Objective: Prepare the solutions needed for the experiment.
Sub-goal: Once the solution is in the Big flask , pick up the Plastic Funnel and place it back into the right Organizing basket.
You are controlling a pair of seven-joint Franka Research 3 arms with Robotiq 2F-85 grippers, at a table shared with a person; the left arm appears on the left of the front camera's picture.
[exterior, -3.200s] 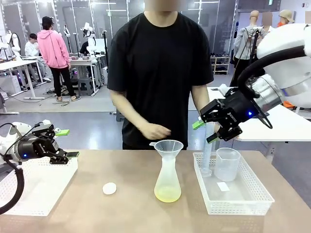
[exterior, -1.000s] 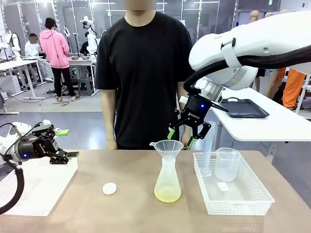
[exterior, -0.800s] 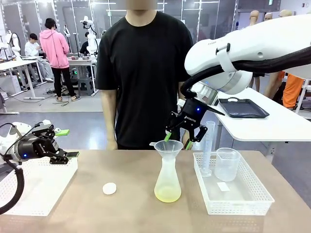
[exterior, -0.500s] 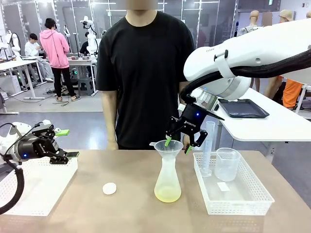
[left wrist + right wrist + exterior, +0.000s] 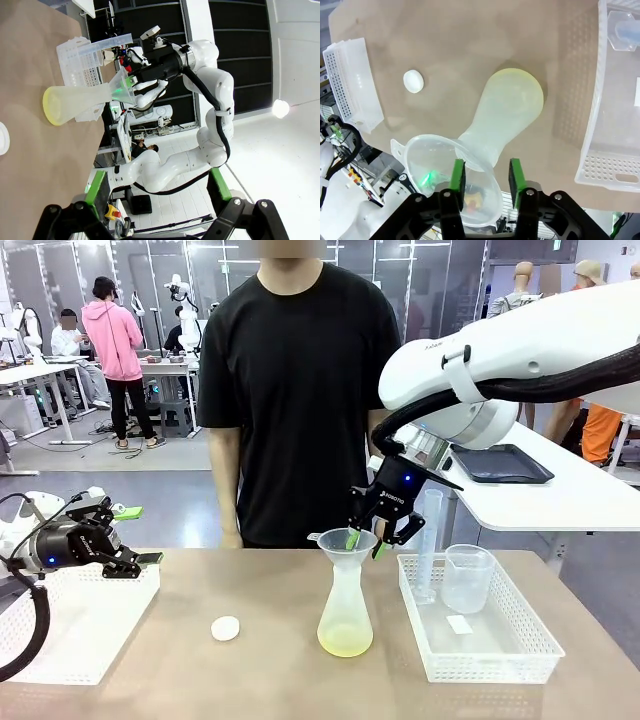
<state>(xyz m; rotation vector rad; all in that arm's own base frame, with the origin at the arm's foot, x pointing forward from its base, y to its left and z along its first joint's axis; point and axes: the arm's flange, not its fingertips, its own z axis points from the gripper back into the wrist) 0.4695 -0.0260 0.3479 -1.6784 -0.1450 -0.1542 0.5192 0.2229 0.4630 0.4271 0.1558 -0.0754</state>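
Where the flask (image 5: 345, 602) stands at mid-desk, the solution (image 5: 345, 643) lies in its base as a shallow, clear yellow-green layer. Funnel (image 5: 335, 544) sits in the flask neck, bowl upward.

Right gripper (image 5: 365, 543) is at the funnel's rim on the side toward the right edge. Its fingers (image 5: 352, 538) are apart and straddle the rim wall, one green pad over the bowl and the other outside it. In the right wrist view a gap shows on both sides of the wall, so there is no clamp.

Cap (image 5: 226, 628), small, white and round, lies on the desk (image 5: 250, 680) left of the flask, apart from it. Right basket (image 5: 430, 635) is by the right edge; cylinder (image 5: 428, 540) and beaker (image 5: 468, 578) stand upright in its far end. Left basket (image 5: 80, 630) is at the left edge.

Left gripper (image 5: 140, 535) hangs over the left basket's far side, fingers wide apart, nothing between them.

Person (image 5: 300, 390) stands at the far edge, behind the flask.
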